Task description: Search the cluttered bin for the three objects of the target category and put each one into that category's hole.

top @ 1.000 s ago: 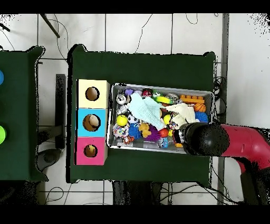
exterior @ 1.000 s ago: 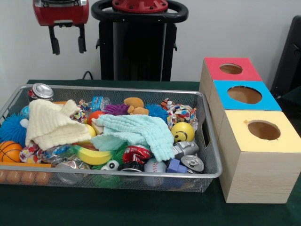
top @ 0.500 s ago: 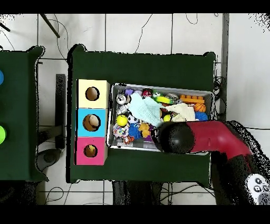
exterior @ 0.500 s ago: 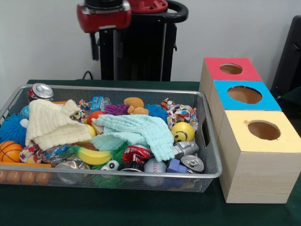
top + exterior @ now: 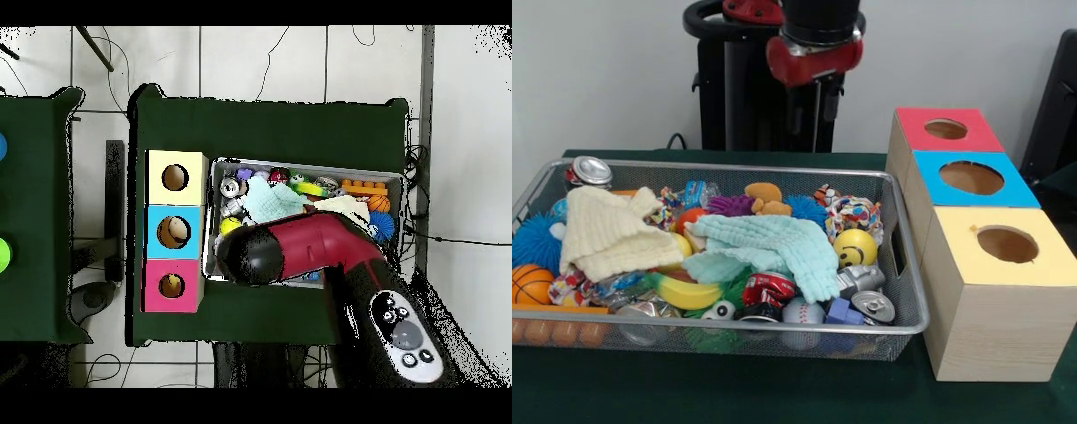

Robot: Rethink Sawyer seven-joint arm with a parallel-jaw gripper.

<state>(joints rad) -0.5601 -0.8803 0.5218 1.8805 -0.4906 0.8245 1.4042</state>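
Fingers [image 5: 811, 109] high above bin [image 5: 900, 265], empty.

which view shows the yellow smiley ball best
The front view: the yellow smiley ball sits unobstructed by the teal cloth, face visible. In the overhead view, the arm covers part of it.

Wire-mesh metal bin [image 5: 900, 305], wood-grain boxes [image 5: 993, 331]

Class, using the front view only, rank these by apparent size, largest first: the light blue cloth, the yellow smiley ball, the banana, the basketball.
1. Light blue cloth.
2. Banana.
3. Yellow smiley ball and basketball: look alike, and the basketball is partly hidden, so unranked.
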